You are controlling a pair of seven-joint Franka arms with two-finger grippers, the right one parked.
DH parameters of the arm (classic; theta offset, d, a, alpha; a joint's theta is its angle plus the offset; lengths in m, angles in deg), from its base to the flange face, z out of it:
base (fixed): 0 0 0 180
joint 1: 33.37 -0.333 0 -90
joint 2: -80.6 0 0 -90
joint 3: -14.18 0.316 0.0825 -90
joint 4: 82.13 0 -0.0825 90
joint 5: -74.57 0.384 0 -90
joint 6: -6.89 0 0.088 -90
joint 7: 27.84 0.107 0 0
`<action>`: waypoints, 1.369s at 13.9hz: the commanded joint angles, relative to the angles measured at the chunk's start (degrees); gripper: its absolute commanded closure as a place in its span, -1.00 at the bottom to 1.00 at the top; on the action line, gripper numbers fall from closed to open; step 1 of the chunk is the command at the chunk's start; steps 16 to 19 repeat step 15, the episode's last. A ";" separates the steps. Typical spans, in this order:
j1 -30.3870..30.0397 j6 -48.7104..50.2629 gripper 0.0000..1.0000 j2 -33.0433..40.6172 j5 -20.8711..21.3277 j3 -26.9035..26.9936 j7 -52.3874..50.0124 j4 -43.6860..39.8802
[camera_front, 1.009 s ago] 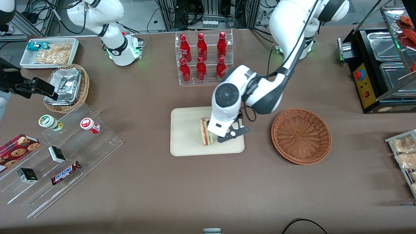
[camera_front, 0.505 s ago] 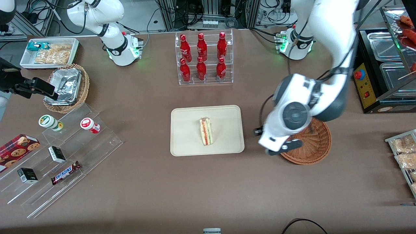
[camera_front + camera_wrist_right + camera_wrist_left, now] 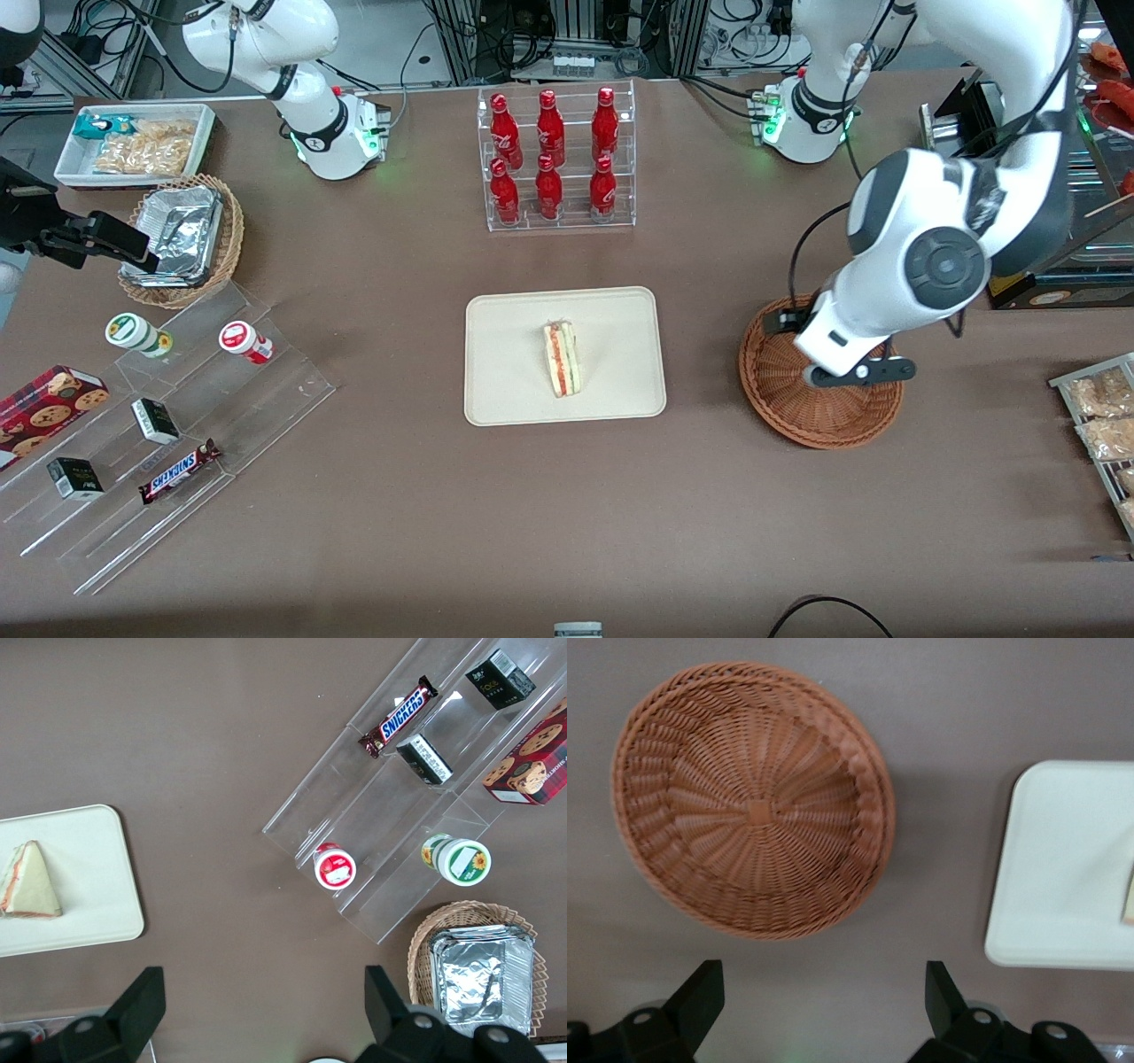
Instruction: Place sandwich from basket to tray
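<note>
Sandwich (image 3: 562, 359), a triangular white-bread wedge, lies mid-tray on the flat cream rectangular tray (image 3: 505, 390). Tool (image 3: 824, 1010), fingers apart and empty, hovers over the round reddish-brown wicker basket (image 3: 788, 416); retreat should stay high.

Reddish-brown woven basket (image 3: 819, 412), cream tray (image 3: 514, 354), white sandwich (image 3: 562, 358) with red stripe.

Glossy white arm, grey joint caps, black cable, seemingly matte black gripper (image 3: 819, 1010) fingers
</note>
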 commanded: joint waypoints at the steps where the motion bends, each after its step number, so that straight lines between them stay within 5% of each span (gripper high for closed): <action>1: -4.94 2.91 -1.00 7.14 -0.39 -0.71 7.25 4.09; 9: -16.74 8.63 -1.00 14.02 0.58 -5.45 14.47 1.64; 19: -17.19 8.29 -1.00 14.46 3.21 -4.93 16.95 0.32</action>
